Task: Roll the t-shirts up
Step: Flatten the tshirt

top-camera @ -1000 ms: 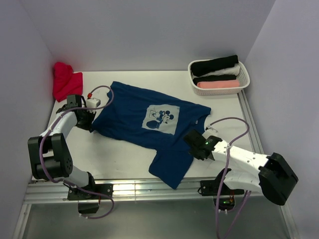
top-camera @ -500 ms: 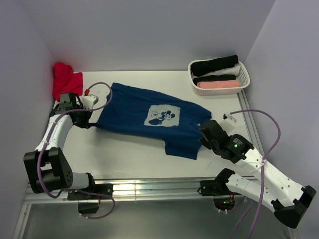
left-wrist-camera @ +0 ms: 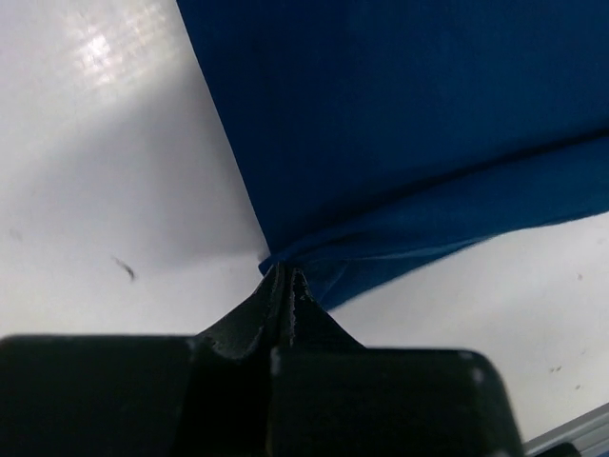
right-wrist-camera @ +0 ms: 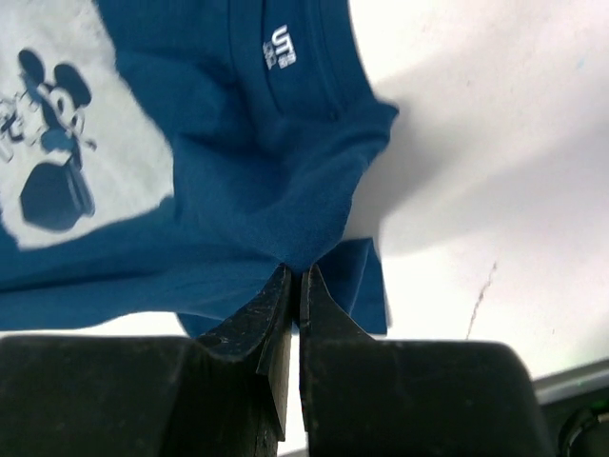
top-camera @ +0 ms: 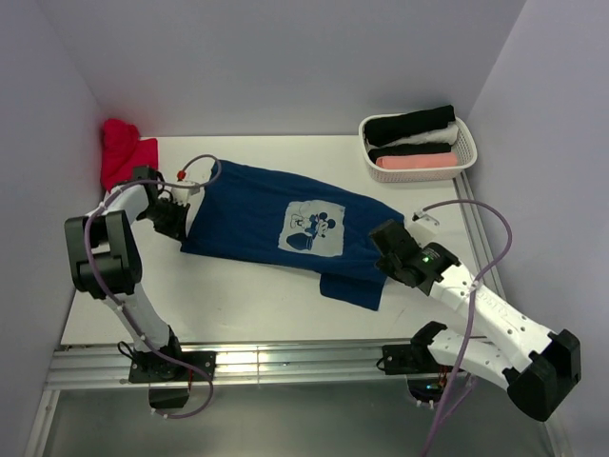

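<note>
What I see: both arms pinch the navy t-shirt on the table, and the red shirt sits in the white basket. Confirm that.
One error: the red shirt is not in the white basket; the top view shows it heaped in the far left corner of the table. The left fingers and right fingers pinch the navy t-shirt.

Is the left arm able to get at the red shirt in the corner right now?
Probably not yet: the left gripper is shut on the navy shirt's edge. The red shirt lies close behind it, seemingly with nothing between.
</note>
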`<state>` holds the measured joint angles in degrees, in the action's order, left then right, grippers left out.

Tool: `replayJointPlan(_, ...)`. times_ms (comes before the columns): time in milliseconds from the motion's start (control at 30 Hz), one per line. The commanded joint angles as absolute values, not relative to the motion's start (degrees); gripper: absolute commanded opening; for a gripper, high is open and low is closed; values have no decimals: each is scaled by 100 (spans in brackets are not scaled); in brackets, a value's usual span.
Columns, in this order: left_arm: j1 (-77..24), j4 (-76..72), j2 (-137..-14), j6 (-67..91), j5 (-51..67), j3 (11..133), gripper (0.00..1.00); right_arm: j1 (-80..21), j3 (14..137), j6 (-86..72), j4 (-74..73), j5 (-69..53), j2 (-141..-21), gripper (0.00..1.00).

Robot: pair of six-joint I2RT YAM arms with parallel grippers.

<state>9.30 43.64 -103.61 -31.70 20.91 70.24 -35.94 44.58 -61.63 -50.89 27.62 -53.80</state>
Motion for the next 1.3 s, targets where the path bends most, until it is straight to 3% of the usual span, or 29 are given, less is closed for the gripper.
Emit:
replayJointPlan(0,949,4448,-10634,-2971,2417,7444,2,-3332,4544,-5687,-4606,2822,-5598,0)
replayJointPlan(67,949,4325,-10670,-2901,2373,7453,7,-3173,4553,-5538,-4421,2734,-5756,0)
replayJointPlan(167,958,4167,-10539,-2786,2285,7392,29,-3076,4544,-5449,-4245,2663,-5932,0)
replayJointPlan(267,958,3974,-10267,-2628,2127,7287,40,-3041,4518,-5397,-4122,2619,-6038,0)
replayJointPlan(600,958,3902,-9492,-2654,1819,6777,43,-3015,4447,-5370,-3938,2540,-6143,0)
replayJointPlan(1267,958,3709,-10090,-2444,1951,6636,47,-3023,4368,-5344,-3850,2452,-6143,0)
